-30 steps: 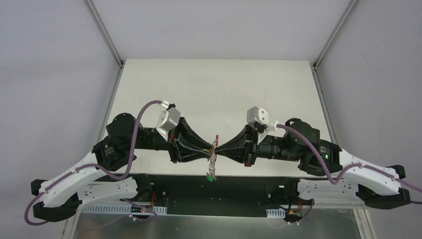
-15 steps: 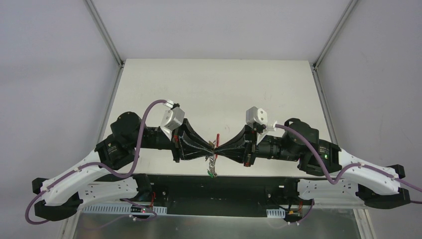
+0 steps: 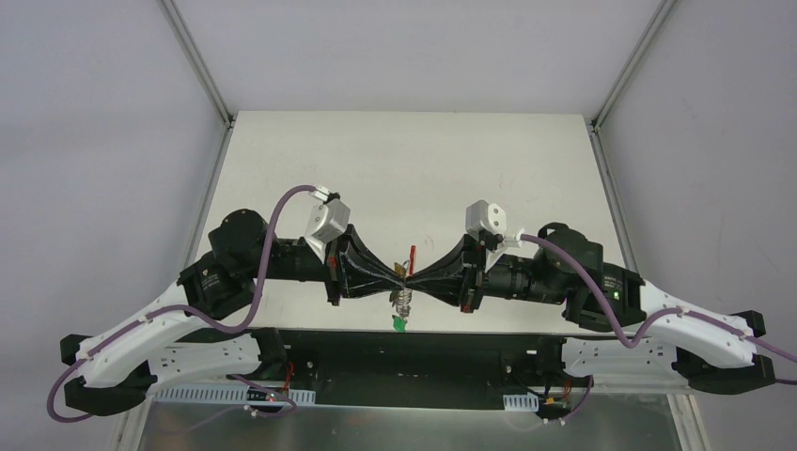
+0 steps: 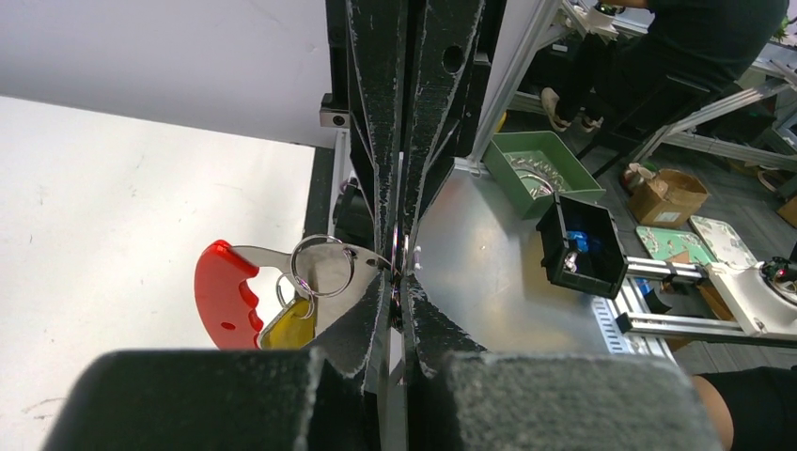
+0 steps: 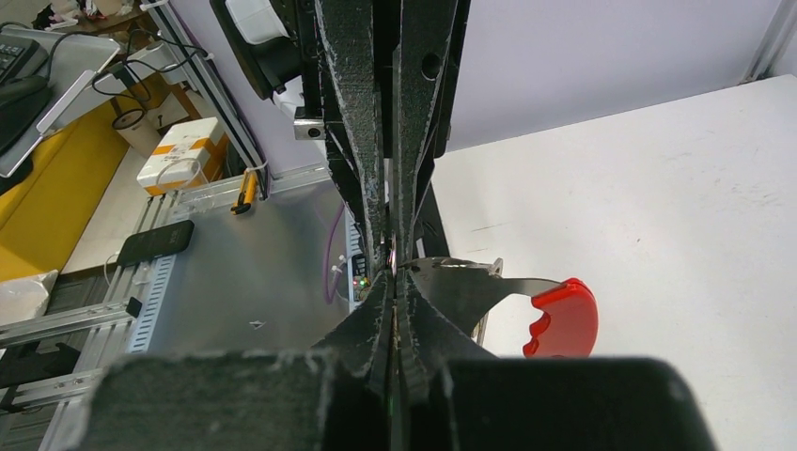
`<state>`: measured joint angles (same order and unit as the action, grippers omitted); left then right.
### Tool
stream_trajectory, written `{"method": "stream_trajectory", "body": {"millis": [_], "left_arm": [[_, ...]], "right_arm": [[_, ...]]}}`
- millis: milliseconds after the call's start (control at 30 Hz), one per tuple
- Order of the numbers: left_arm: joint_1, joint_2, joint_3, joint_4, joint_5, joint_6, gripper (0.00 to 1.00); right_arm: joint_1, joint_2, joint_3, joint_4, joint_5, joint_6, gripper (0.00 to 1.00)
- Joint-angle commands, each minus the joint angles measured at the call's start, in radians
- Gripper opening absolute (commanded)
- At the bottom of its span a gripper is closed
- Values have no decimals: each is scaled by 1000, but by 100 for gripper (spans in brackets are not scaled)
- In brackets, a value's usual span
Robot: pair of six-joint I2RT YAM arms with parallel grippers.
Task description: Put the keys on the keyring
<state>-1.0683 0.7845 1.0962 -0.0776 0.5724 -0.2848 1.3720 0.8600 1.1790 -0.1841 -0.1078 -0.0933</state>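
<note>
Hanging mid-frame in the top view, the keyring (image 3: pixel 411 256) pairs a glossy red plastic arc with a springy row of wire loops. Keys (image 3: pixel 399 324) with green and yellow tags already dangle there. The left gripper (image 3: pixel 398 275) and right gripper (image 3: pixel 411 276) both pinch tight on its flat metal. Whether more keys remain is unclear.

The white tabletop (image 3: pixel 404 160) is a plain rectangle with a metal rail (image 3: pixel 214 193) along its left side and another along its right. A black plate (image 3: pixel 404 352) spans its near edge. Faint dark scuffs (image 5: pixel 495 226) mark the surface.
</note>
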Motion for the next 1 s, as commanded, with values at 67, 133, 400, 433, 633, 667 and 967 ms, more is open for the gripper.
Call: {"method": "stream_trajectory", "body": {"millis": [67, 133, 400, 433, 633, 667, 967], "left_arm": [[-10, 12, 51, 6, -110, -12, 0], [-10, 3, 48, 1, -135, -8, 0], [-10, -1, 50, -35, -158, 24, 0], [-10, 3, 55, -50, -150, 30, 0], [-10, 35, 104, -158, -107, 47, 0], [-10, 41, 112, -178, -98, 47, 0], [-10, 93, 183, -361, 23, 55, 0]], "right_arm": [[7, -11, 35, 16, 0, -9, 0], [7, -14, 35, 0, 0, -7, 0], [7, -47, 38, -49, 5, -3, 25], [7, -53, 42, -65, 7, -2, 28], [6, -30, 128, -282, 38, -35, 39], [7, -18, 154, -324, 40, -43, 39], [7, 68, 316, -587, 35, -175, 44]]}}
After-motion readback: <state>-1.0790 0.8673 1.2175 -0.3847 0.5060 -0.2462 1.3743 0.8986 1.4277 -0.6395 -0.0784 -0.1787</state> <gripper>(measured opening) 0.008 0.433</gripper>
